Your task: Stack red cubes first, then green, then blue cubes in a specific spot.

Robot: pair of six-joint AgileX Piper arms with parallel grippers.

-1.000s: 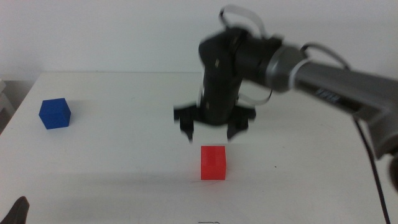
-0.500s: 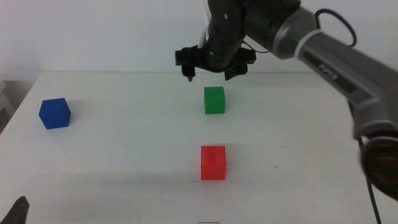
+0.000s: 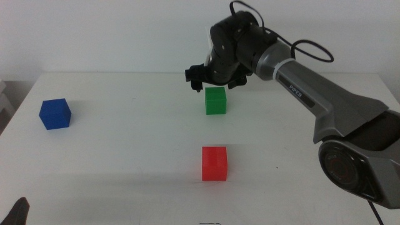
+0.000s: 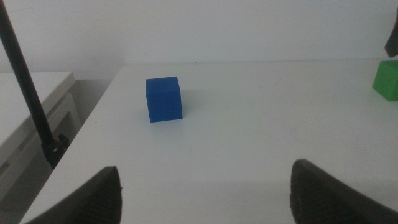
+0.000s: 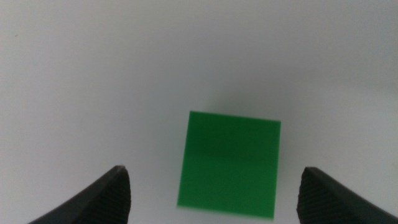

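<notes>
Matte green cube [image 3: 215,100] beneath open right end effector [image 3: 214,78]

We see our right arm [image 3: 312,94] as a grey tube lettered "PIPER", with a black wrist, looping black cables and a round dark base joint. Our jaws are dark, with ribbed inner faces.

The right arm reaches in from the right side across the table's far part, its right gripper [image 3: 214,79] pointing straight down with jaws spread wide apart, while the left gripper [image 4: 205,186] waits raised at the near left edge, jaws likewise parted.
</notes>
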